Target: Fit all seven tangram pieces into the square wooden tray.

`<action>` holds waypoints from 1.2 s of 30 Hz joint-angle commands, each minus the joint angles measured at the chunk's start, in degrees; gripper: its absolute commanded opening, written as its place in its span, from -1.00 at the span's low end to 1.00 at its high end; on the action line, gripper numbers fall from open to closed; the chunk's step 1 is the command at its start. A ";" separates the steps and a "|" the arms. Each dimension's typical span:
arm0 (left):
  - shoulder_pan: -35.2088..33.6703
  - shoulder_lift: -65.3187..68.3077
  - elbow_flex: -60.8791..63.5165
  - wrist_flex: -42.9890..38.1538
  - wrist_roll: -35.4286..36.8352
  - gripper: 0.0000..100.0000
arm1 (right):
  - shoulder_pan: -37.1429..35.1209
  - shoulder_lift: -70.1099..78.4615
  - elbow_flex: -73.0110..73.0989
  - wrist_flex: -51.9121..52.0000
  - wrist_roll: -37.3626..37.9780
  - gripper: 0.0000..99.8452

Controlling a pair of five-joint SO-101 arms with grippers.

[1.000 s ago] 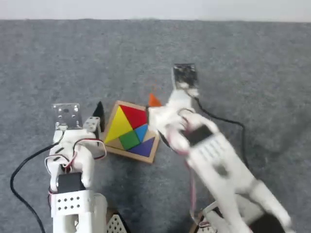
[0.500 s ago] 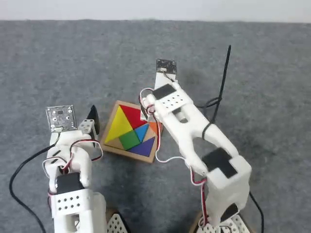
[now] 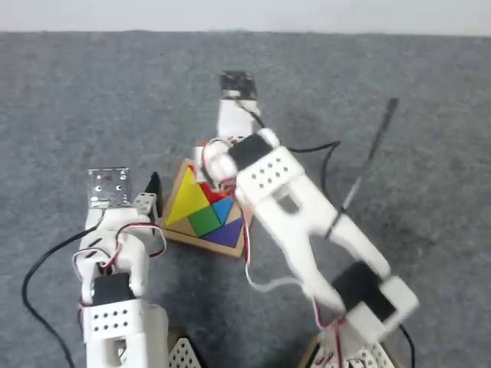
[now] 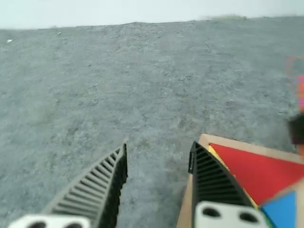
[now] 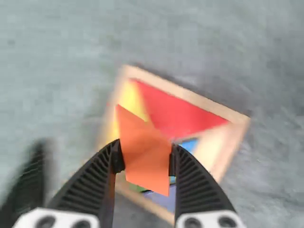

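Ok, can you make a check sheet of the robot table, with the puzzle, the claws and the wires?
Surface: grey carpet.
Job's things: square wooden tray holds yellow piece, red piece, blue piece, green piece and purple piece; orange piece hangs over it.
Clutter: nothing seen.
Grippers: right gripper shut on the orange piece; left gripper open, beside the tray's rim.
Cables: black cable by the left arm; second cable by the right arm.
Surroundings: pale wall beyond the carpet.
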 commanded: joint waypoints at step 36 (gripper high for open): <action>25.14 -26.81 -18.07 21.36 -0.09 -0.41 | 0.57 -64.13 40.79 -25.80 -0.70 -0.99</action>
